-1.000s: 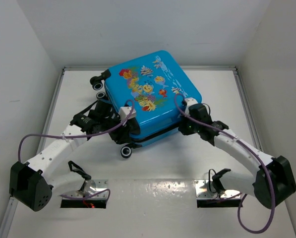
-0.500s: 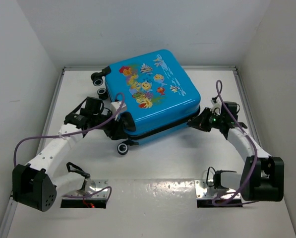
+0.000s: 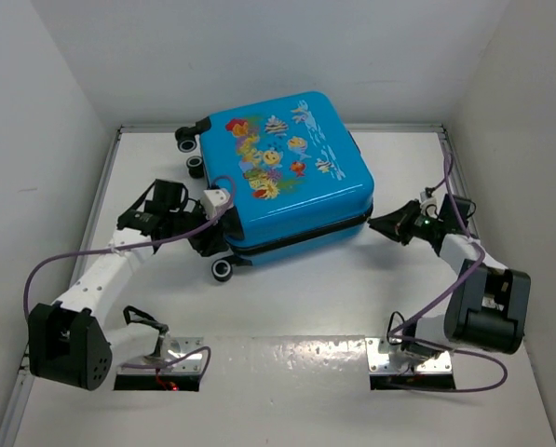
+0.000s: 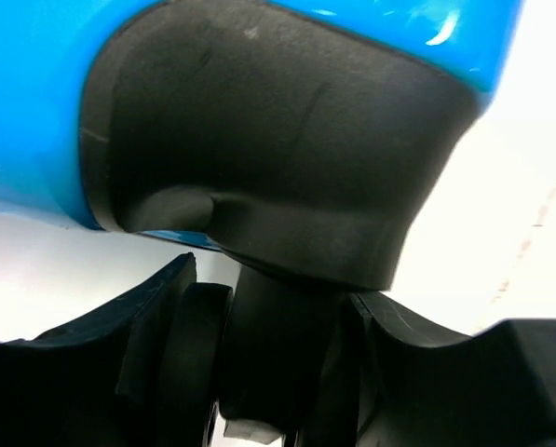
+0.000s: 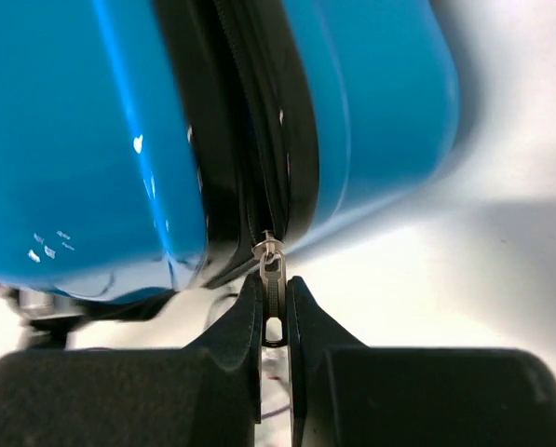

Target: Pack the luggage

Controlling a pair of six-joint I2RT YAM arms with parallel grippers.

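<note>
The luggage (image 3: 287, 177) is a bright-blue hard-shell case with fish prints, lying flat with its printed side up at the back middle of the table. My left gripper (image 3: 210, 242) is at its near left corner. In the left wrist view the fingers (image 4: 166, 354) are closed round a black caster wheel (image 4: 273, 345) under the black wheel housing (image 4: 278, 158). My right gripper (image 3: 375, 223) is at the near right corner. It is shut on the metal zipper pull (image 5: 273, 275) that hangs from the black zipper band (image 5: 259, 140).
Two more black wheels (image 3: 186, 138) stick out at the luggage's far left, and one (image 3: 222, 269) at its near left. White walls and a raised table rim (image 3: 105, 186) enclose the workspace. Purple cables (image 3: 45, 270) loop beside both arms.
The luggage has turned and slid toward the back wall. My right gripper has carried the zipper pull along the near edge to the right corner. My left gripper has kept its hold on the wheel.
</note>
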